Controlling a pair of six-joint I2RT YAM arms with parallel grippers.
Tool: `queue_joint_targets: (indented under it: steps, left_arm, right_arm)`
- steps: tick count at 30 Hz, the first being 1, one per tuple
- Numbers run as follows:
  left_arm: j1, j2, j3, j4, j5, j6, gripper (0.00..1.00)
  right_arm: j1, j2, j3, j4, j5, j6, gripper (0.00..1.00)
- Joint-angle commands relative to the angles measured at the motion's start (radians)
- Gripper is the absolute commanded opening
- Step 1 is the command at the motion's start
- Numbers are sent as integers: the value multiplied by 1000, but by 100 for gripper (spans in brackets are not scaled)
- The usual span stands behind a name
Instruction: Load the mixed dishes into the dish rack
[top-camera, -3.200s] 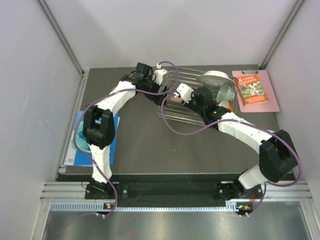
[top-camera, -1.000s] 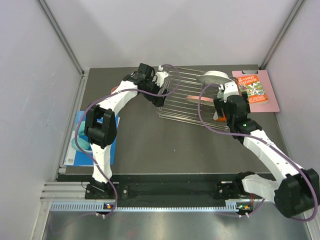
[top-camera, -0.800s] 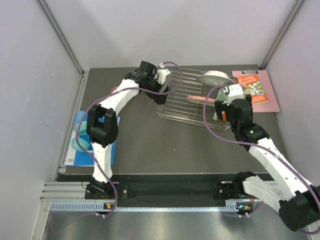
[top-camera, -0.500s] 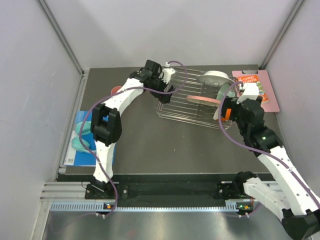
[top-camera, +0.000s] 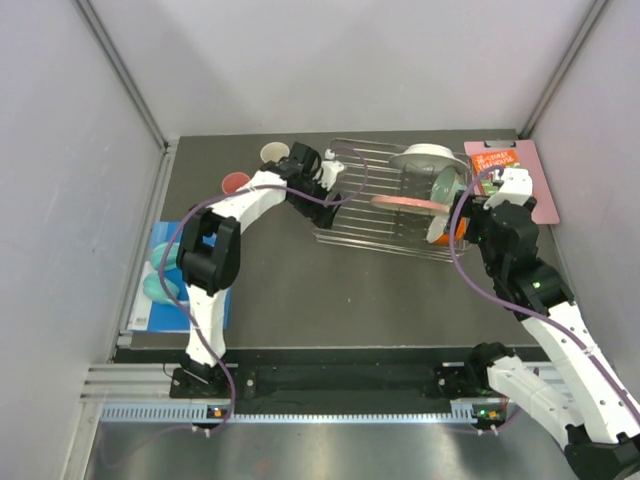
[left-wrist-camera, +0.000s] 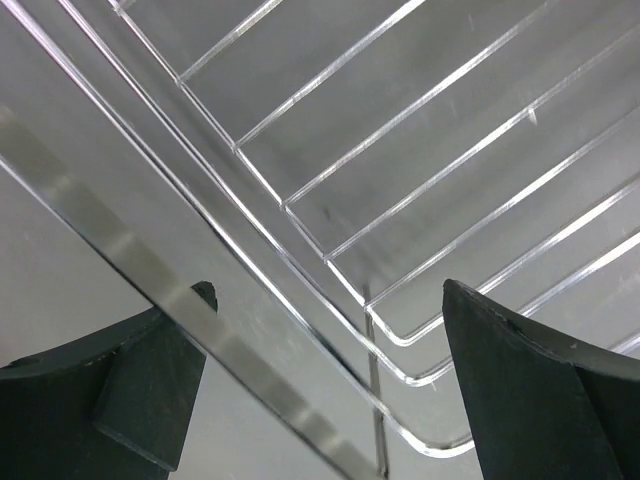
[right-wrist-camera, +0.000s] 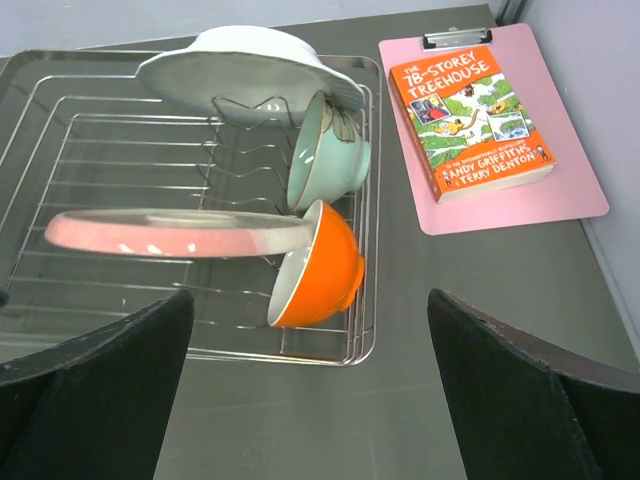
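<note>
Chrome wire dish rack (right-wrist-camera: 80, 52), just ahead of our empty, wide-spread right gripper (right-wrist-camera: 310, 300), holds the pale plate (right-wrist-camera: 245, 70), pink plate (right-wrist-camera: 170, 230), mint-green bowl (right-wrist-camera: 335, 155) and orange bowl (right-wrist-camera: 325, 265), while our left gripper (left-wrist-camera: 328, 290) gapes around its corner rim and the book (right-wrist-camera: 465, 110) right of us reads "The 78-Storey Treehouse".

We see the dish rack (top-camera: 362, 224) holding the pink-and-cream plate (top-camera: 405, 203), the pale grey-white plate (top-camera: 430, 157), the mint-green bowl (top-camera: 447, 186) and the orange bowl (top-camera: 452, 229) in its right half. Left of it stand the pink cup (top-camera: 236, 183) and, we think, the cream cup (top-camera: 273, 153).
</note>
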Motion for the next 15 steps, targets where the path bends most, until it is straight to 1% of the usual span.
queue_joint_targets:
  steps: [1, 5, 9, 15]
  left_arm:
    - [-6, -144, -124, -55, 6, 21, 99]
    - [-6, -219, -237, -46, 16, 24, 99]
    - [-10, -294, -308, -49, 35, 28, 99]
    - [-19, -372, -414, -60, 67, 82, 99]
  right_arm:
    - [10, -7, 45, 17, 12, 18, 100]
    - [10, -11, 38, 12, 6, 24, 99]
    - [10, -18, 30, 1, 0, 43, 100]
    - [10, -39, 13, -25, 0, 64, 100]
